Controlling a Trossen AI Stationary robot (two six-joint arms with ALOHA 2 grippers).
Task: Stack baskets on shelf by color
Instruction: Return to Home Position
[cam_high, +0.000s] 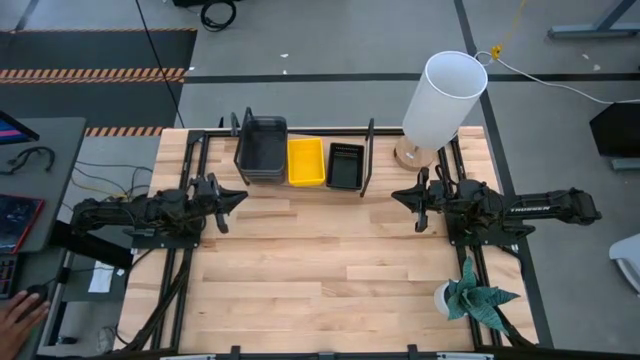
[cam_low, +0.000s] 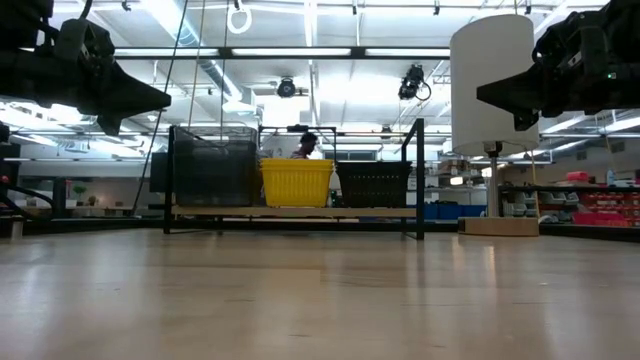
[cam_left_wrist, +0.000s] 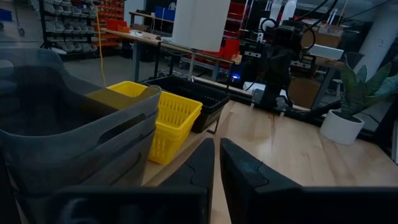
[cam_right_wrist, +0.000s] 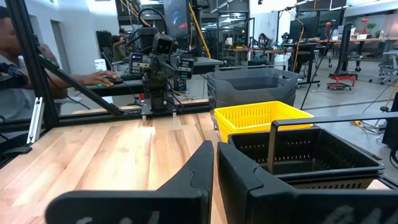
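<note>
Three stacks—grey (cam_high: 260, 148), yellow (cam_high: 306, 161), black (cam_high: 345, 165)—fill the shelf (cam_low: 300, 212); left end effector (cam_high: 238, 197), right end effector (cam_high: 398, 193) closed, empty; swing wide, you'd clip it.

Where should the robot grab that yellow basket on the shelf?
On the yellow basket, probably the end rim facing the open table, from above, one finger inside, one outside. The grey baskets and black basket sit close beside its long sides, leaving little room there; the top is open.
</note>
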